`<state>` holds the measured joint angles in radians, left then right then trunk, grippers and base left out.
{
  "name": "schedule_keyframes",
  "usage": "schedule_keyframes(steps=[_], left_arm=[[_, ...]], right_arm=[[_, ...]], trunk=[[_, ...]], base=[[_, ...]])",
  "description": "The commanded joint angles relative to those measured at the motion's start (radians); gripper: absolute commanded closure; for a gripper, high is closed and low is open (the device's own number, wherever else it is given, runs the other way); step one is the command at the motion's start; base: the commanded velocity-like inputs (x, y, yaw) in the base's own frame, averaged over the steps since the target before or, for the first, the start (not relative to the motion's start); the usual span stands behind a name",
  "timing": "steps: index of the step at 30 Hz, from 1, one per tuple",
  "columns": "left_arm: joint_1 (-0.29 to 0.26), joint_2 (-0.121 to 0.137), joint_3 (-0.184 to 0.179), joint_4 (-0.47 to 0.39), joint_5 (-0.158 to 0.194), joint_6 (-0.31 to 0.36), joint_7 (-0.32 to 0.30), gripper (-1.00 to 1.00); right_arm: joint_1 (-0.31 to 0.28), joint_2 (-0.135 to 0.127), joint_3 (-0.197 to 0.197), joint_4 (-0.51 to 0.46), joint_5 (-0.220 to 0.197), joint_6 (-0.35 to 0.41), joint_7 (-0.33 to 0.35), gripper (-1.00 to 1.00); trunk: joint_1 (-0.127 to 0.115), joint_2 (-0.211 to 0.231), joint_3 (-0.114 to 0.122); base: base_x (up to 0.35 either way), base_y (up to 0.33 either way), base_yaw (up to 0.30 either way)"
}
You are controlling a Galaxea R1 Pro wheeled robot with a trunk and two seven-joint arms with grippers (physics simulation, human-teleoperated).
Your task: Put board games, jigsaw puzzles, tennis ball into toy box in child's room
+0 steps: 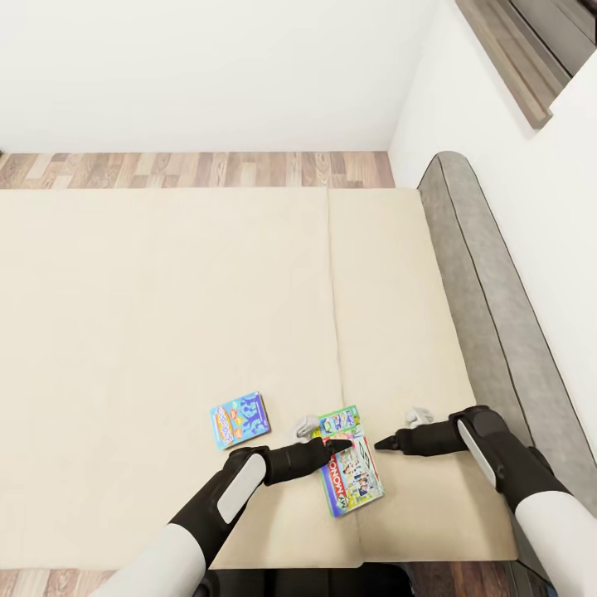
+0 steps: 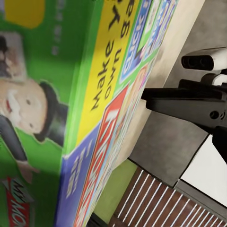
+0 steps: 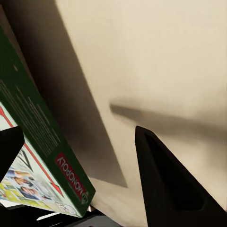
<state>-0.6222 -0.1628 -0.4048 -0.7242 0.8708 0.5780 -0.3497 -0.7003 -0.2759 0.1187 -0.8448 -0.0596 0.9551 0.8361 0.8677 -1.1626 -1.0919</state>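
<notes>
On the cream bed (image 1: pixel 166 290) lie two board games. The blue board game (image 1: pixel 240 419) rests flat near the front edge. The green Monopoly board game (image 1: pixel 351 464) sits to its right, tilted up off the cover with a shadow under it (image 3: pixel 45 137). My left gripper (image 1: pixel 339 446) reaches across it from the left and looks shut on its edge; the box lid (image 2: pixel 56 104) is very close to that wrist camera. My right gripper (image 1: pixel 380 445) hangs open just right of the box, its dark fingers (image 3: pixel 165 184) spread beside the box's side. The toy box, puzzles and ball are out of view.
A grey padded headboard (image 1: pixel 489 307) runs along the bed's right side against the white wall (image 1: pixel 514 149). Wooden floor (image 1: pixel 207 168) shows beyond the far edge of the bed. The seam (image 1: pixel 332 290) in the cover runs front to back near the Monopoly box.
</notes>
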Motion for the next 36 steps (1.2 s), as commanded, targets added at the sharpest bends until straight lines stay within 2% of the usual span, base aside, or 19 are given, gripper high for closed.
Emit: schedule_keyframes(steps=[1, 5, 10, 16, 20, 29, 36], left_arm=[[-0.001, 0.0, 0.0, 0.0, 0.002, 0.003, 0.0, -1.0], [-0.001, 0.0, 0.0, 0.0, 0.002, 0.003, 0.0, -1.0], [-0.001, 0.0, 0.0, 0.0, 0.002, 0.003, 0.0, -1.0], [-0.001, -0.001, 0.0, 0.0, 0.003, 0.003, 0.0, -1.0], [-0.001, -0.001, -0.001, -0.001, 0.004, 0.003, -0.003, -1.0], [0.003, -0.001, -0.012, -0.011, 0.004, 0.0, -0.018, -1.0], [0.007, 0.001, -0.03, -0.014, 0.004, -0.027, -0.058, -1.0]], right_arm=[[0.0, 0.001, 0.005, 0.001, -0.005, 0.004, -0.003, -1.0], [0.0, 0.004, 0.009, 0.002, -0.004, 0.003, -0.002, -1.0], [0.0, 0.006, 0.032, 0.004, -0.005, 0.002, -0.001, -1.0], [0.0, 0.011, 0.086, 0.009, -0.008, -0.002, 0.0, -1.0], [0.0, 0.022, 0.103, 0.011, -0.008, -0.005, 0.0, -1.0], [0.003, 0.036, 0.117, 0.013, -0.008, -0.008, 0.0, -1.0], [0.005, 0.044, 0.121, 0.013, -0.008, -0.01, 0.0, -1.0]], trunk=[[0.0, 0.0, -0.001], [0.0, 0.0, -0.001], [0.0, 0.0, -0.001], [0.0, 0.0, -0.001], [0.0, 0.0, -0.001], [0.0, 0.0, -0.001], [0.0, 0.0, -0.001]], base=[[0.0, 0.0, 0.0], [0.0, 0.0, 0.0], [0.0, 0.0, 0.0], [0.0, 0.0, 0.0], [0.0, 0.0, 0.0], [0.0, 0.0, 0.0], [0.0, 0.0, 0.0]])
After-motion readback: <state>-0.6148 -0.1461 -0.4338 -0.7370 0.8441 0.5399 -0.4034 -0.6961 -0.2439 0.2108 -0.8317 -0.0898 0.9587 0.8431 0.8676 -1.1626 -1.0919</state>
